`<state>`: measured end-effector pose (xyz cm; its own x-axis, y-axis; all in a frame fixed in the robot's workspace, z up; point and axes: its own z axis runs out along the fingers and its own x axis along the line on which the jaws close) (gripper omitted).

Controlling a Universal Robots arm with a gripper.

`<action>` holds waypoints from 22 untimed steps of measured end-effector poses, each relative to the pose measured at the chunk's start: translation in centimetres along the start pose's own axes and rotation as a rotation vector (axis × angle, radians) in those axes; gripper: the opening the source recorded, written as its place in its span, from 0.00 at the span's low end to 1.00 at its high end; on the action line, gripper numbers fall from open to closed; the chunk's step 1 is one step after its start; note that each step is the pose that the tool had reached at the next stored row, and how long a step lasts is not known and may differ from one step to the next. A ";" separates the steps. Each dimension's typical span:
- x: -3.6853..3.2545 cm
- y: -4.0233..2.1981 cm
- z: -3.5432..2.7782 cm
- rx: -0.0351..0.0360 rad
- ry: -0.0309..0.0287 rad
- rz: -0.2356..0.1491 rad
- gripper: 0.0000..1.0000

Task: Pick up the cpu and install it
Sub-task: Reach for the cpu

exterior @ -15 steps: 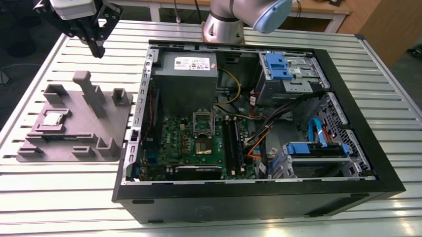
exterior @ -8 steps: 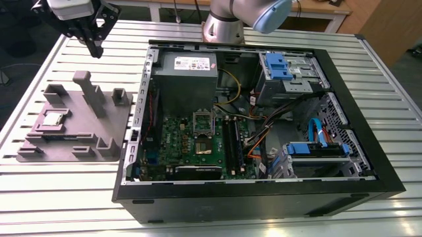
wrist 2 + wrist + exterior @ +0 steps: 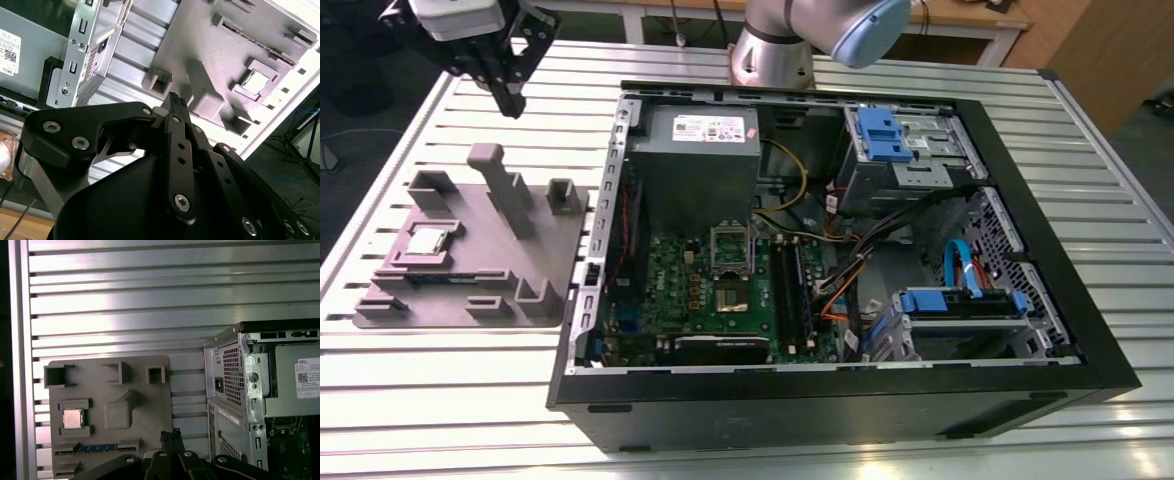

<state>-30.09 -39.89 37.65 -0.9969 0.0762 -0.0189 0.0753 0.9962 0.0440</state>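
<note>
The step in hand is judged to be the approach for the pick. The tool (image 3: 515, 105) is held high over the far corner of the slatted surface (image 3: 454, 400), well apart from the cpu (image 3: 427, 241). In both wrist views the tool is seen drawn shut, tips together, with nothing gripped.

The cpu is seated flat, metal top up, in a square pocket of the grey fixture plate (image 3: 567, 250). The plate lies to the exterior view's left of the open computer case (image 3: 854, 380). A memory stick (image 3: 95, 447) is lodged in a slot just beside the pocket. Inside the case, the socket (image 3: 727, 297) on the green motherboard (image 3: 670, 270) is seen with a dark centre, so nothing is judged to be installed yet.

For this step to be done well, the tool would have to be opened before any descent. It would also have to be centred over the chip and squared to 2 opposite edges where the pocket walls leave room. The tall post (image 3: 500, 190) on the plate stands near the pocket and should be cleared. A light, level grip is advised, since the chip is thin.
</note>
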 end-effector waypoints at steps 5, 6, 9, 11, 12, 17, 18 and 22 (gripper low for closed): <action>0.20 -0.02 0.02 0.0000 0.0000 0.000 0.10; 0.25 -0.02 0.02 0.0000 0.0000 0.000 0.10; 0.39 -0.03 0.03 0.0000 0.0000 0.000 0.10; 0.47 -0.04 0.05 0.0000 -0.0001 0.000 0.10; 0.53 -0.04 0.05 0.0000 0.0000 0.000 0.10; 0.80 -0.06 0.06 0.0000 0.0000 0.000 0.10; 0.86 -0.07 0.07 0.0000 -0.0001 0.000 0.10; 1.09 -0.09 0.08 0.0000 0.0000 0.000 0.10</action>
<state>-31.19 -39.90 37.55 -0.9969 0.0762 -0.0189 0.0753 0.9962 0.0439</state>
